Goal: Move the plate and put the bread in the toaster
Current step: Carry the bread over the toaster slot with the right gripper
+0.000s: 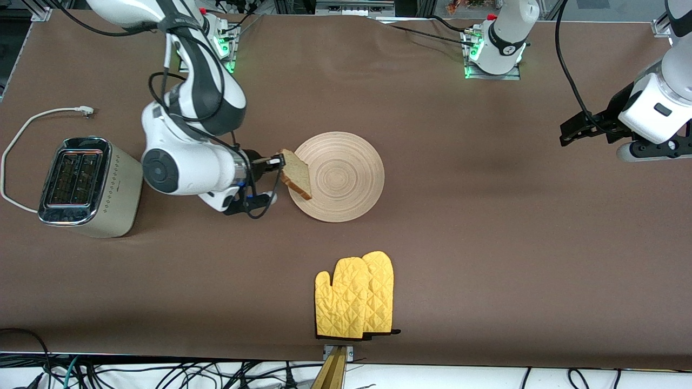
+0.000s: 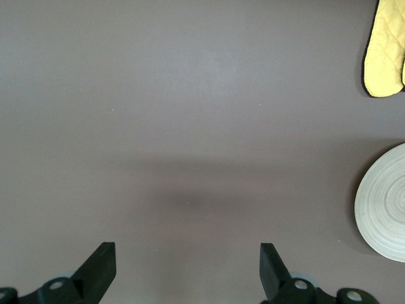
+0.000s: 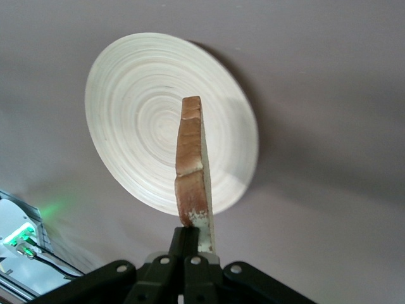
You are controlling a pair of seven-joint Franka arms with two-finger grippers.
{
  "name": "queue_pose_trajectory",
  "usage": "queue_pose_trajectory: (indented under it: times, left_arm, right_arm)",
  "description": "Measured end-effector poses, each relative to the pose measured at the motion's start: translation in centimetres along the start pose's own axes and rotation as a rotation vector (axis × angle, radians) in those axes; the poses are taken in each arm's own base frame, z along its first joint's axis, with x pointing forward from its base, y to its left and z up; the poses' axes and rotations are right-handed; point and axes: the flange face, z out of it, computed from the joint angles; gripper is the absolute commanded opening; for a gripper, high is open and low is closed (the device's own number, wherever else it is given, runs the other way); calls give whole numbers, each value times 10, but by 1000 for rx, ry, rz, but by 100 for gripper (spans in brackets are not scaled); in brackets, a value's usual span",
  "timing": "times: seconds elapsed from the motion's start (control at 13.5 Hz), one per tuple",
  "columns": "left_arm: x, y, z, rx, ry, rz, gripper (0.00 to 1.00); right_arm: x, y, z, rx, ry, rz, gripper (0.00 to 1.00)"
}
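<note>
Right gripper point(image 1: 280, 160) over the plate point(image 1: 346, 178) rim, jaws clamped on one edge of the bread point(image 1: 296, 174), slice on edge, clear of the plate. Next I'd carry it to the toaster point(image 1: 89, 186), well off toward my right arm's end; align slice with a slot, lower straight. Left gripper point(image 2: 188, 266) waits over bare surface point(image 1: 486, 243), jaws wide, empty.

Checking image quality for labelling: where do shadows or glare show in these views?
Front view: glare on the cream toaster's chrome top. Right wrist view: the round wooden plate casts a soft shadow on the table. Left wrist view: a faint dark smudge of shadow on the brown table.
</note>
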Motion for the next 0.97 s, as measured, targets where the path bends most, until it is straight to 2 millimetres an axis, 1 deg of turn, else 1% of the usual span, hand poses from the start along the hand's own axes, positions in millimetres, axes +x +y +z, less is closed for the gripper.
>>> queue_pose_trajectory:
  times: [0.22, 0.37, 0.59, 0.97]
  left_arm:
    - [-1, 0, 1, 1, -6, 0, 100]
    - [-1, 0, 1, 2, -11, 0, 100]
    - [-1, 0, 1, 2, -12, 0, 100]
    - [-1, 0, 1, 2, -12, 0, 100]
  right_arm:
    - [-13, 31, -43, -27, 4, 48, 0]
    - [-23, 51, -67, -70, 16, 76, 0]
    - [-41, 78, -95, -143, 15, 122, 0]
    - [-64, 137, -134, -224, 14, 216, 0]
